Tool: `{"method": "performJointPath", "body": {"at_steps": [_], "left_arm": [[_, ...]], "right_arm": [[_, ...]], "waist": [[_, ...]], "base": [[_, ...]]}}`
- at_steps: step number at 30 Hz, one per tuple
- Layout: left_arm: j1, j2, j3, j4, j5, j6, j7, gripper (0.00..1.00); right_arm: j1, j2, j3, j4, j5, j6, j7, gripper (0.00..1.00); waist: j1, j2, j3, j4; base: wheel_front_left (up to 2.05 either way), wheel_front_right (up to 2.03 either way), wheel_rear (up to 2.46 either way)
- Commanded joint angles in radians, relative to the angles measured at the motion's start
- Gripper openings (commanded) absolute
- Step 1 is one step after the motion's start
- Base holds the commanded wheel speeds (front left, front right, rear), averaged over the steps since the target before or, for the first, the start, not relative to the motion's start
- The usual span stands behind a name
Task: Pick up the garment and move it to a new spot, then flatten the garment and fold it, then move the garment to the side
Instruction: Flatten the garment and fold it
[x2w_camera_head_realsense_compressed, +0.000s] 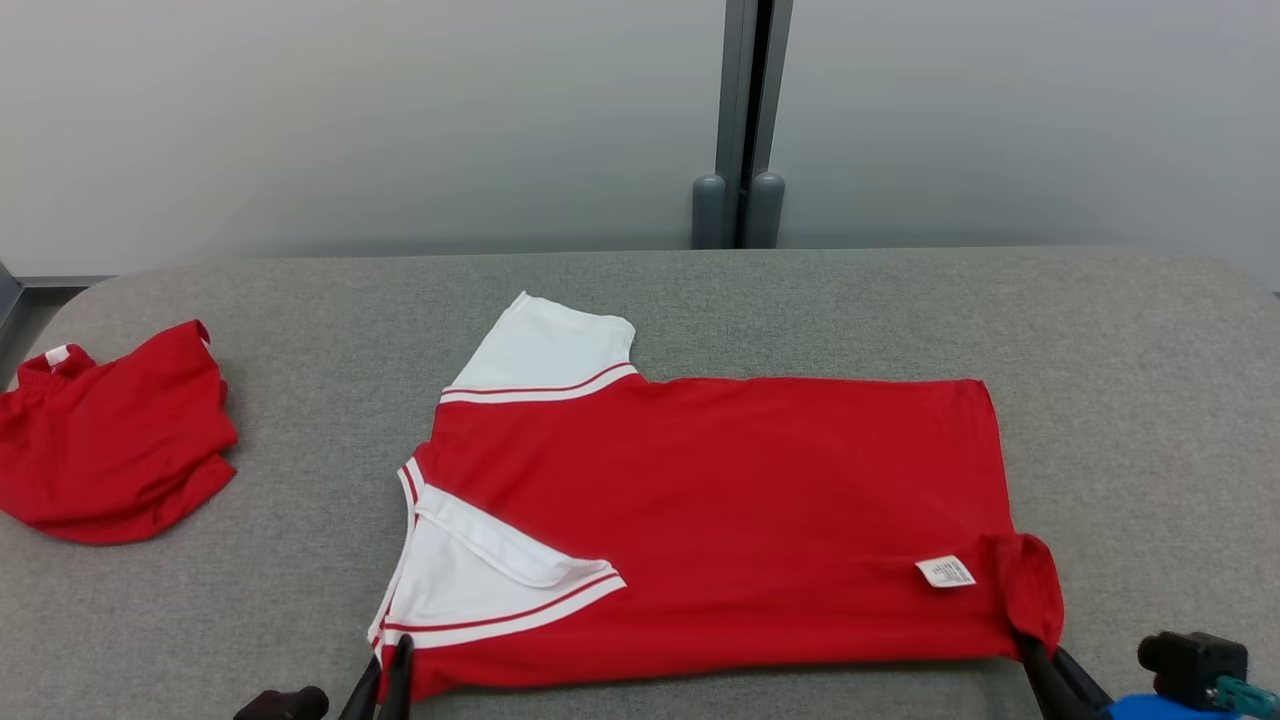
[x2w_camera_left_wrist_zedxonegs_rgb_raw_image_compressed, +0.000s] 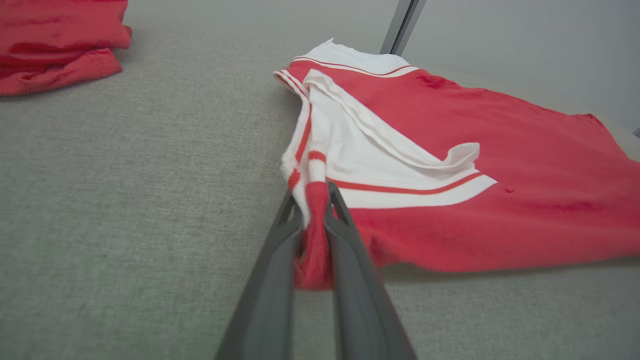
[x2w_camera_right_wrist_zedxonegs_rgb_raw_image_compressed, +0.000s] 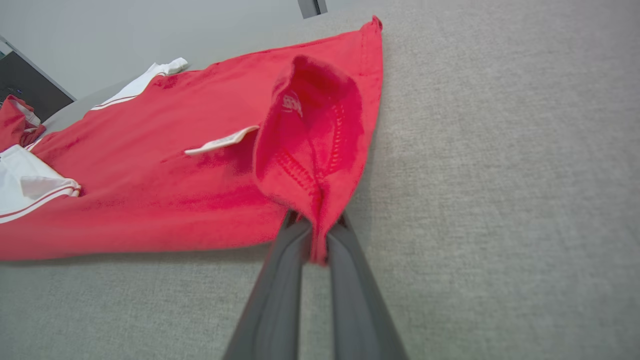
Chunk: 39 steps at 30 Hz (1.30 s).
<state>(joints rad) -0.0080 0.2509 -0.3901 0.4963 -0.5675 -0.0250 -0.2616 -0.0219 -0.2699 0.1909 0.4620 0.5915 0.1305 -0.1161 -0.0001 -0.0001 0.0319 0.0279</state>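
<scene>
Red shirt (x2w_camera_head_realsense_compressed: 720, 500) lies flat across the middle of the grey table (x2w_camera_head_realsense_compressed: 1150, 400); your left gripper (x2w_camera_left_wrist_zedxonegs_rgb_raw_image_compressed: 314, 194) pinches its near shoulder corner, your right gripper (x2w_camera_right_wrist_zedxonegs_rgb_raw_image_compressed: 316, 218) its near hem corner. Lift both together, keep the edge taut, and lay it level on the near side.

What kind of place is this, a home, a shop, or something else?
Probably a lab or test bay for folding clothes: a grey fabric-covered table, bare grey wall panels joined by a metal post, and a red and white shirt laid out near a second red garment.
</scene>
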Motion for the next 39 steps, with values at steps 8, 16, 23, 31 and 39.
{"method": "performJointPath", "body": {"at_steps": [8,16,23,31,39], "left_arm": [[0.11,0.018,0.0,-0.137,-0.014,0.049,0.042,0.0],[0.104,0.008,0.001,-0.149,-0.012,0.059,0.032,1.0],[0.05,-0.005,0.051,-0.193,0.032,0.068,-0.002,1.0],[0.003,-0.05,0.188,-0.304,0.148,0.055,-0.004,1.0],[-0.047,-0.094,0.285,-0.318,0.28,0.014,-0.004,1.0]], "right_arm": [[0.174,0.015,-0.093,-0.168,-0.028,0.0,0.098,0.0],[0.185,0.068,-0.149,-0.207,-0.083,0.0,0.126,1.0],[0.128,0.073,-0.203,-0.261,-0.129,0.0,0.071,1.0],[0.065,0.111,-0.215,-0.315,-0.203,0.0,-0.039,1.0],[0.014,0.152,-0.207,-0.324,-0.274,0.0,-0.111,1.0]], "waist": [[0.0001,0.0001,-0.008,0.009],[0.0001,0.0001,-0.011,-0.002],[0.0001,0.0001,-0.009,-0.017],[0.0001,0.0001,-0.008,-0.024],[0.0001,0.0001,-0.017,-0.028]], "base": [[0.0,0.0,0.0],[0.0,0.0,0.0],[0.0,0.0,0.0],[0.0,0.0,0.0],[0.0,0.0,0.0]]}}
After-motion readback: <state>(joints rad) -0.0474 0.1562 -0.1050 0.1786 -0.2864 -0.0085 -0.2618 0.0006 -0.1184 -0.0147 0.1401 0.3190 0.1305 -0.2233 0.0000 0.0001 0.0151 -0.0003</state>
